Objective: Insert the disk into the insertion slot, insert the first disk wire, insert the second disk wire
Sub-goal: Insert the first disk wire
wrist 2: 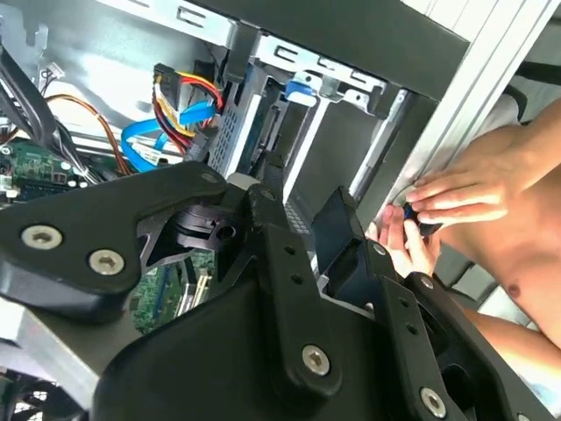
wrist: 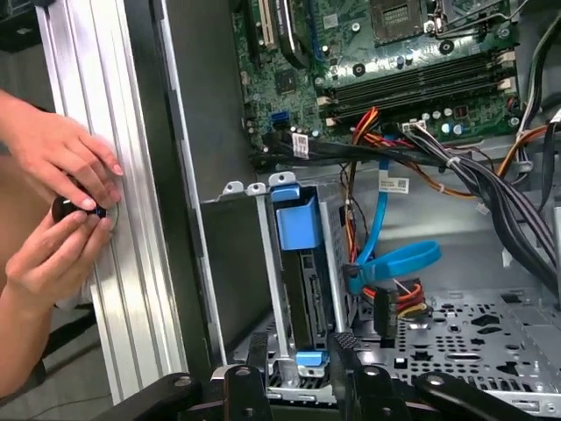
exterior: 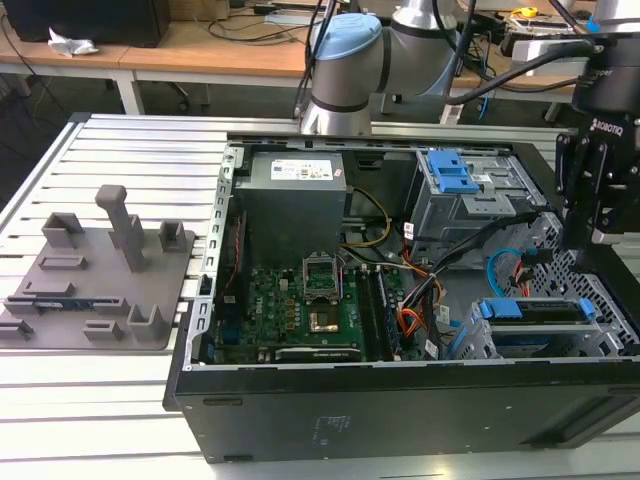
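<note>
**Disk**: is sitting in the insertion slot, in the part of the case well apart from the motherboard. Its long axis is pointing straight away from the motherboard. The broad blue frame end is facing the motherboard and the small blue tab is facing away. In the first wrist view the disk is showing as a narrow dark strip between the cage walls, and its label is hidden.

**Tool**: is hanging above the slot, on the side far from the motherboard. Its fingers are standing apart and gripping nothing. In the first wrist view the tool is straddling the disk's small tab, and its lower parts are cut off.

**Blue cable**: is looping just beside the slot, near the motherboard's edge, next to a bundle of coloured wires. Whether either one is plugged into the disk is hard to make out.

**Hands**: a person's two hands are pinching a small dark knob at a rail of the surface. They are working outside the case wall, well apart from the motherboard.
</note>
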Robot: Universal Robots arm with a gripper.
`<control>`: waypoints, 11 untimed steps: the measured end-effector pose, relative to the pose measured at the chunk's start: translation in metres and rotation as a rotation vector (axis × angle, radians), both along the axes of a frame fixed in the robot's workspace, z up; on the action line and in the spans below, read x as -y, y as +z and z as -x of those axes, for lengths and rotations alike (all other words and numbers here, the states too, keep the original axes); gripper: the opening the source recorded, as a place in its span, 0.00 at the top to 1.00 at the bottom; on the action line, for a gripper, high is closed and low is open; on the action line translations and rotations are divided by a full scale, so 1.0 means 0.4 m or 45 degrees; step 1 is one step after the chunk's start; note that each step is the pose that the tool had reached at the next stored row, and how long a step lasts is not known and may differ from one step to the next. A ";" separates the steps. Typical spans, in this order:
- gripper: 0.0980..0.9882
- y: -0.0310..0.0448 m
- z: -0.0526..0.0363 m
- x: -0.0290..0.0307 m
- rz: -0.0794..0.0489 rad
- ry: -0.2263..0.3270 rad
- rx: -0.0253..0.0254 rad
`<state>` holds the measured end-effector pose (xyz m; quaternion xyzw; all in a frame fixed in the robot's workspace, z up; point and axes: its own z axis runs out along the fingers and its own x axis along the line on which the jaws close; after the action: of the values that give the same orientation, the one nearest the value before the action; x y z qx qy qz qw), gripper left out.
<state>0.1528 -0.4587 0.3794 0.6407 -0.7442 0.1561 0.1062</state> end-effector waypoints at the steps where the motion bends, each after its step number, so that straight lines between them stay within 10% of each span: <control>1: 0.65 -0.002 0.000 -0.011 0.004 0.000 0.0000; 7: 0.65 -0.022 0.000 -0.086 0.031 0.000 0.0001; 11: 0.65 -0.041 0.004 -0.092 0.034 0.000 0.0000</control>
<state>0.1511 -0.4221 0.3629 0.6393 -0.7419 0.1662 0.1149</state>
